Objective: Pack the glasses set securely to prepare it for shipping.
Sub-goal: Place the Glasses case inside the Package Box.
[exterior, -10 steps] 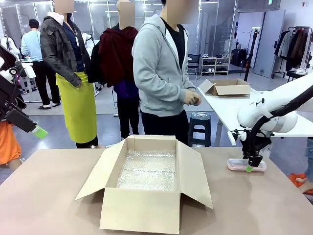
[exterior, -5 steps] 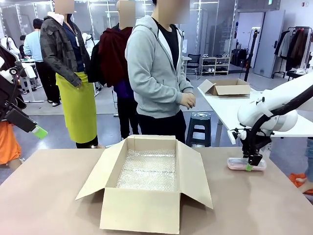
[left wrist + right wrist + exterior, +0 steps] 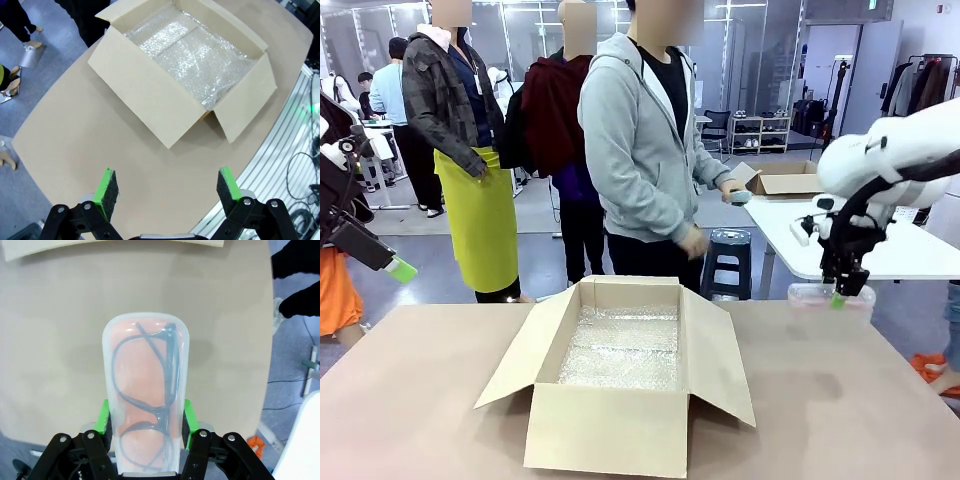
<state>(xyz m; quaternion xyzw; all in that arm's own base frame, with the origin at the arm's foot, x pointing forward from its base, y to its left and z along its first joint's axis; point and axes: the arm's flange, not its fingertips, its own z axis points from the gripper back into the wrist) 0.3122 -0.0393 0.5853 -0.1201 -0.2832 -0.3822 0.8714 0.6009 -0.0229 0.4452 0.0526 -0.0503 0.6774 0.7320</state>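
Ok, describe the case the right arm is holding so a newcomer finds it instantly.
From the open cardboard box mid-table, look toward the robot's right, where the right pincer holds a glasses case above the tabletop. Clear lid, dark spectacles inside; its pink base marks it.

My front cam sits on my side of the table (image 3: pixel 420 400), looking across the open cardboard box (image 3: pixel 620 430) at the person (image 3: pixel 640 150). Left wrist cam's up high, staring down at that same box. Right wrist cam's tight on the pink glasses case (image 3: pixel 145 390), looking down over the tabletop.
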